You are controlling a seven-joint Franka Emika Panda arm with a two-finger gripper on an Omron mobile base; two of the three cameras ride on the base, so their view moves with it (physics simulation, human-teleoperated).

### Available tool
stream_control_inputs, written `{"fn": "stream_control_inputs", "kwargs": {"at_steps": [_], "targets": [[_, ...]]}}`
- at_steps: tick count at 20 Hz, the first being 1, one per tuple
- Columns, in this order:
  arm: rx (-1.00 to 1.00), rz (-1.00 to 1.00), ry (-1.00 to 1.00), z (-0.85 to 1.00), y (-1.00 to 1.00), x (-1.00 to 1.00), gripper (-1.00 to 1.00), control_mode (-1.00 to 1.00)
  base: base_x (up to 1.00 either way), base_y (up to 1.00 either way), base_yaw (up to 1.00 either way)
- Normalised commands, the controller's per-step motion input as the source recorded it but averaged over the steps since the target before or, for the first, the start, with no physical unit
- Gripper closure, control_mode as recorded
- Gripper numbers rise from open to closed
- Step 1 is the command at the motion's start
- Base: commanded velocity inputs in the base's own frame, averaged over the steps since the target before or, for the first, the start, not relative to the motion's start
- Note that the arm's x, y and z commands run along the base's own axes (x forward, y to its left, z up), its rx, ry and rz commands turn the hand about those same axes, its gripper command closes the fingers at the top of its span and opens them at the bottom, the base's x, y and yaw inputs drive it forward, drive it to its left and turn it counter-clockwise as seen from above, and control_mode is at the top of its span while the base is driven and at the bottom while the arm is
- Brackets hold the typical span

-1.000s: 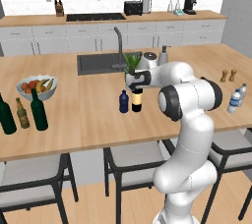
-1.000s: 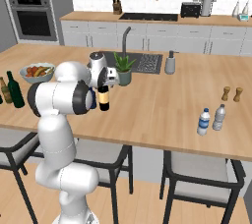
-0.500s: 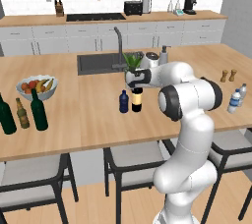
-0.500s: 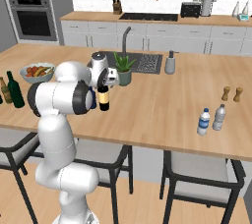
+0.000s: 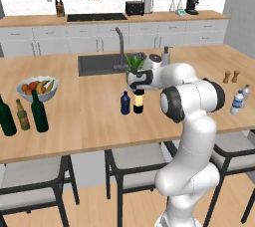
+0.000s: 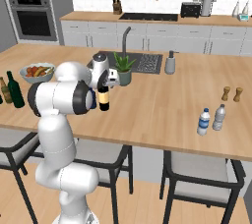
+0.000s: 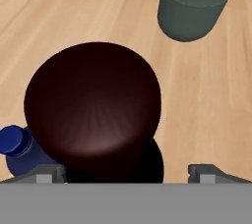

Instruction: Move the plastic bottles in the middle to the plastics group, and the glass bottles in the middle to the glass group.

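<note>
The pincer [image 7: 126, 169] hangs wide open directly above the wine bottle [image 7: 93, 105], probably to grasp its top, blue bottle [image 7: 17, 149] just beside.

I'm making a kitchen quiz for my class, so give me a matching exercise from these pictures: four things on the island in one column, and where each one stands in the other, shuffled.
Things:
1. fruit bowl
2. dark blue bottle
3. wooden shakers
4. potted plant

Places:
A. directly beside the labelled wine bottle
B. by the sink
C. beyond the clear water bottles
D. behind the green and amber bottles

Pairs: 1-D, 2-A, 3-C, 4-B
</note>
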Motion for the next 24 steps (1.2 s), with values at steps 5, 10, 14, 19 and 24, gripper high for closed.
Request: {"fn": "stream_control_inputs", "kwargs": {"at_steps": [5,10,14,19,24], "targets": [[0.0,0.0,0.0,0.0,0.0,0.0,1.0,-1.0,0.0,0.0,0.0],[0.0,0.0,0.0,0.0,0.0,0.0,1.0,-1.0,0.0,0.0,0.0],[0.0,0.0,0.0,0.0,0.0,-0.08,1.0,-1.0,0.0,0.0,0.0],[0.0,0.0,0.0,0.35,0.0,-0.66,1.0,-1.0,0.0,0.0,0.0],[0.0,0.01,0.0,0.38,0.0,-0.87,1.0,-1.0,0.0,0.0,0.0]]}}
